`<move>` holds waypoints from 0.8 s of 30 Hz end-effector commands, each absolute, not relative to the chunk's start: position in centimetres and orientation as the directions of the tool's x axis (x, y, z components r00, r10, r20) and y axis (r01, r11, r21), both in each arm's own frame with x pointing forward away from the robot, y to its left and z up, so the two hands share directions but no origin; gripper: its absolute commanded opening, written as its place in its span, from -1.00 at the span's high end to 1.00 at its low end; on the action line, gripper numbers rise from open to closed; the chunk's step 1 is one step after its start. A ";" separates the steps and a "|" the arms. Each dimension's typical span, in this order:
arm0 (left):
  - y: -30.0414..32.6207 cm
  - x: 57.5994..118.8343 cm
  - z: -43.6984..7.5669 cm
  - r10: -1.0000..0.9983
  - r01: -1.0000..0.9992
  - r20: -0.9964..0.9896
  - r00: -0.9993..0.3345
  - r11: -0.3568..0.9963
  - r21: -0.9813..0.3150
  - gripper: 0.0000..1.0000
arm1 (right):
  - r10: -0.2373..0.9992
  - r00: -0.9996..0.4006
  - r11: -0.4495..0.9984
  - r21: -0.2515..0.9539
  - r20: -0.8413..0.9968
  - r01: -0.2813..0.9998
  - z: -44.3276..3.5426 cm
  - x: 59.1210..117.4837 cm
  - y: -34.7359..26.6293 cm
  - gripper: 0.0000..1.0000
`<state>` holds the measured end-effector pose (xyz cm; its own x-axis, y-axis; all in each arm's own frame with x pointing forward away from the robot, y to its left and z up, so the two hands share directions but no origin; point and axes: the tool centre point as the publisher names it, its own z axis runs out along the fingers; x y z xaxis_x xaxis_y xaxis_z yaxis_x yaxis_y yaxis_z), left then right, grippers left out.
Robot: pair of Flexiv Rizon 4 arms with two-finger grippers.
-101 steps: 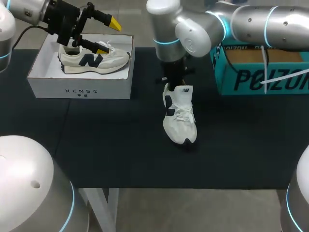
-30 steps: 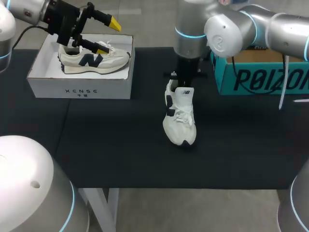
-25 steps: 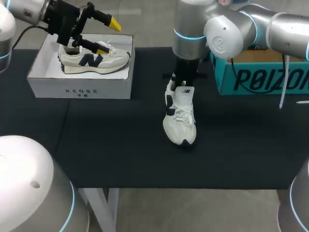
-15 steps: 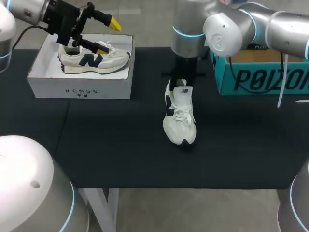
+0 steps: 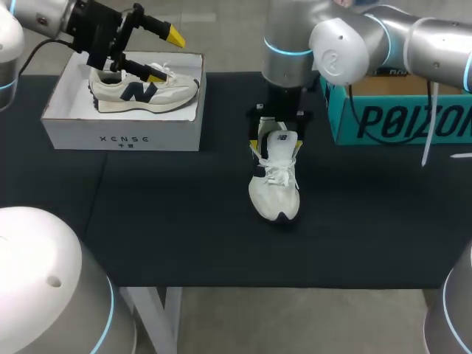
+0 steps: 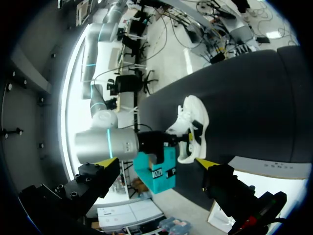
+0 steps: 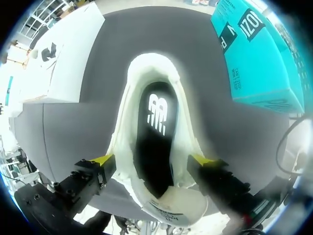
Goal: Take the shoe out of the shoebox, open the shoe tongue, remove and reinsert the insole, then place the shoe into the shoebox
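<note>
Shifted over the last few seconds with the right arm [image 5: 346,44]: away from the middle, nearer the teal box [image 5: 398,118], wrist upright above the heel end of the shoe [image 5: 274,184]. A second ago buried low in the shoe's mouth; now lifted out, with the right tool [image 5: 276,142] spread apart, one yellow tip on either side of the collar. Cannot tell whether either tip touches the upper; looks like straddling, not clamping.

No shift in the shoe itself: upright on its sole near the middle of the tabletop [image 5: 184,221], toe toward the near edge. Inside, seen from the right wrist, the dark insole [image 7: 155,122], lying flat and seated. Tongue [image 7: 171,208] pulled forward, mouth wide.

Probably the end of work inside the shoe. If so, next a grip across the collar and a carry to the box.

Dark cloth over the tabletop, matte, likely grippy under the sole. At the far left, the white shoebox [image 5: 122,136], lidless, already holding a second shoe [image 5: 147,92] on its side. Little spare room in there, by the look of it.

Unmoved throughout: left arm [image 5: 44,18], left tool [image 5: 164,55] above that box, tips wide apart, holding nothing.
</note>
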<state>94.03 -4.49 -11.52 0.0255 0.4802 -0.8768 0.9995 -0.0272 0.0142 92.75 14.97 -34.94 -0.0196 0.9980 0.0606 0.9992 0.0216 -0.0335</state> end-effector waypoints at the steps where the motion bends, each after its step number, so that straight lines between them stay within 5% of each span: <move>1: -4.5 94.0 -11.5 0.483 1.000 -0.875 0.026 -0.026 0.015 -1.00 | 0.999 -0.017 0.019 -0.041 0.043 0.999 -34.8 92.5 15.2 -1.00; 24: -4.5 94.0 -11.5 0.483 1.000 -0.875 0.026 -0.026 0.015 -1.00 | 0.996 0.085 -0.084 -0.026 0.006 0.996 -33.3 91.4 14.6 -1.00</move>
